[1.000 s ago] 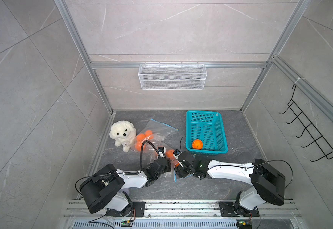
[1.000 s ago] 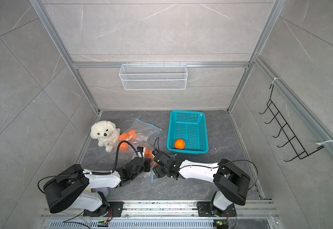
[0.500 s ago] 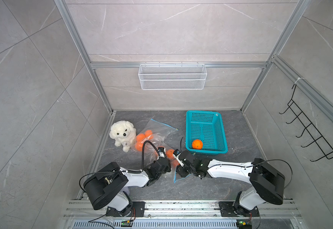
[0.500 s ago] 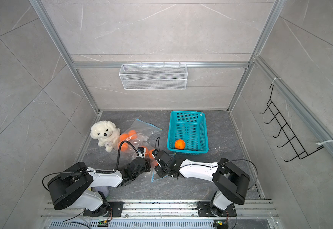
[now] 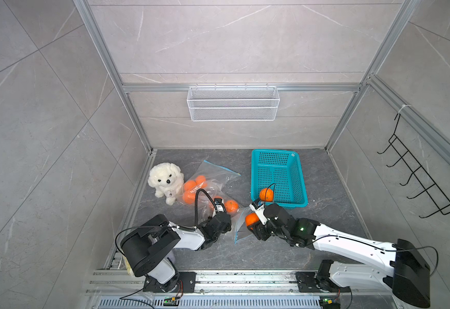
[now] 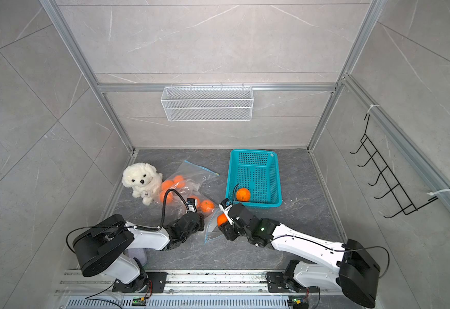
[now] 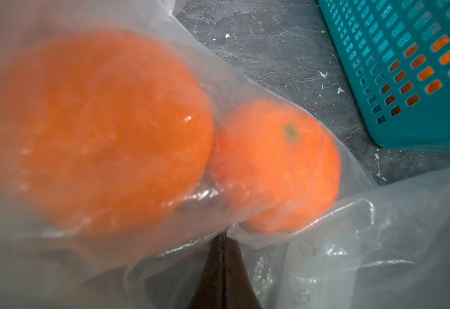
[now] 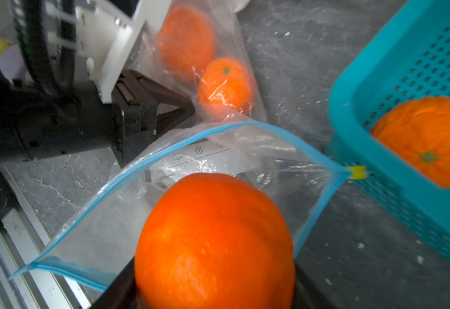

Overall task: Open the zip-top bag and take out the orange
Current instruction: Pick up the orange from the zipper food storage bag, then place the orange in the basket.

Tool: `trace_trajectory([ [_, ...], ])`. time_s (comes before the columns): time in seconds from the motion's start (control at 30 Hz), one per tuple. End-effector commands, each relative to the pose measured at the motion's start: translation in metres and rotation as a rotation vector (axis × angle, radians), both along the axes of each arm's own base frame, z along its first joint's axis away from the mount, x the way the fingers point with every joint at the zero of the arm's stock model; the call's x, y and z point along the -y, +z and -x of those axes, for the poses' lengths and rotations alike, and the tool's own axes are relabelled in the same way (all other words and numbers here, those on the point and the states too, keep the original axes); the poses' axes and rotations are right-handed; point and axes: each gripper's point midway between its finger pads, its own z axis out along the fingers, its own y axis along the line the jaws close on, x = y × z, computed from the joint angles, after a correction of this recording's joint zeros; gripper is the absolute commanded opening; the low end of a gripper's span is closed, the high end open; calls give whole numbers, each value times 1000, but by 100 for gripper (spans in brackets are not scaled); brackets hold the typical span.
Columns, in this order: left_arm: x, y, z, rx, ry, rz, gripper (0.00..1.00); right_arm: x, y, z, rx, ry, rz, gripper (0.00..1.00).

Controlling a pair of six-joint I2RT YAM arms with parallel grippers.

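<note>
You are looking down into a grey-tiled booth with a dark marbled tabletop (image 5: 325,214). A wire shelf (image 5: 233,103) hangs on the back wall and a hook rack (image 5: 419,182) on the right wall.

The right arm (image 5: 352,243) reaches in low, and its jaws are clamped on the orange (image 8: 213,240). In a top view the orange (image 5: 251,218) sits at the front of those jaws. It is at the open mouth of the bag (image 8: 106,214), and most of it is past the blue zip line. The zip's yellow slider (image 8: 356,172) is at the end of the zip, just beside the basket (image 8: 406,203).

The left arm (image 5: 186,238) comes from the other side. Its jaws are clenched tight on the bag's clear film, near the middle of the bag. That spot is right against two more oranges in the same bag.

A second bag (image 5: 216,174), further back, also holds oranges and lies touching a white plush dog (image 5: 166,182). The teal basket (image 5: 256,171) stands to the right, near the right arm's wrist, with one loose orange (image 5: 266,194) in its near corner.
</note>
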Motion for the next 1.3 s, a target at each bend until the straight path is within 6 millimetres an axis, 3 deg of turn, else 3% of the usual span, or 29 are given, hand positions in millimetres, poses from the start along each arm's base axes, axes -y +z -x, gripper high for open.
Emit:
trace_trajectory([
  [0.0, -6, 14, -5, 33, 40, 13, 4, 28, 28, -15, 17, -121, -16, 46],
  [0.07, -7, 20, -5, 35, 35, 7, 5, 43, 39, -27, 22, -177, -1, 47],
  [0.17, -9, 32, -2, 55, 33, 27, 10, 74, 40, -54, 26, -319, 97, 47],
  [0.37, -10, 67, 7, 120, -24, 101, 38, 114, 27, -109, -29, -501, 271, 47],
  [0.53, -10, 96, 13, 175, -71, 137, 49, 142, 6, -138, -116, -594, 382, 46],
  [0.8, 9, 113, 15, 192, -157, 179, 56, 163, -42, -153, -271, -624, 479, 46],
  [1.27, 18, 114, 16, 170, -195, 173, 59, 176, -86, -158, -417, -639, 515, 53],
])
